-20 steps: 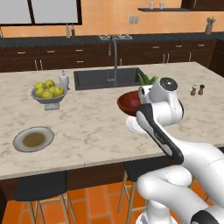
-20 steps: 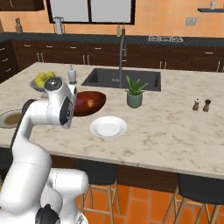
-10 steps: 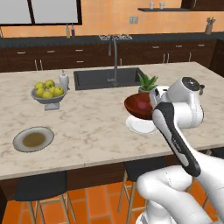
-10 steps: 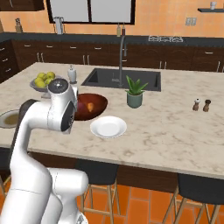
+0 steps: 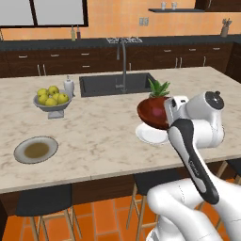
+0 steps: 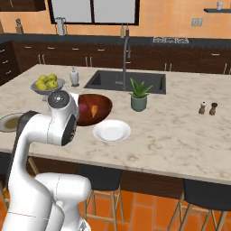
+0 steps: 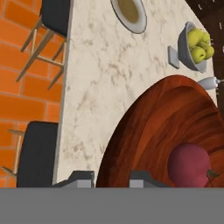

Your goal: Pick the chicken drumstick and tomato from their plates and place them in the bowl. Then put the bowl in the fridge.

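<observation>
My gripper (image 7: 113, 178) is shut on the rim of the reddish-brown wooden bowl (image 7: 166, 127), one fingertip (image 7: 81, 176) outside the wall and the other inside. The bowl (image 5: 152, 113) hangs well above the counter, nearer to me than the white plate (image 5: 149, 135). Inside it lie the dark red tomato (image 7: 190, 163) and the orange chicken drumstick (image 6: 94, 110). The grey plate (image 5: 36, 149) with a brownish centre sits bare near the counter's front left. The fridge is out of view.
A grey footed bowl of apples (image 5: 52, 100) and a white bottle (image 5: 69, 86) stand left of the sink (image 5: 115, 84). A potted plant (image 6: 139, 95) is behind the white plate (image 6: 112, 131); salt and pepper shakers (image 6: 207, 108) stand farther right. Dark stools (image 7: 41, 153) line the counter's front edge.
The arm has carried the bowl to the right and back toward me, to my side of the white plate, and the hand has swung right with it. The grip has stayed shut.
</observation>
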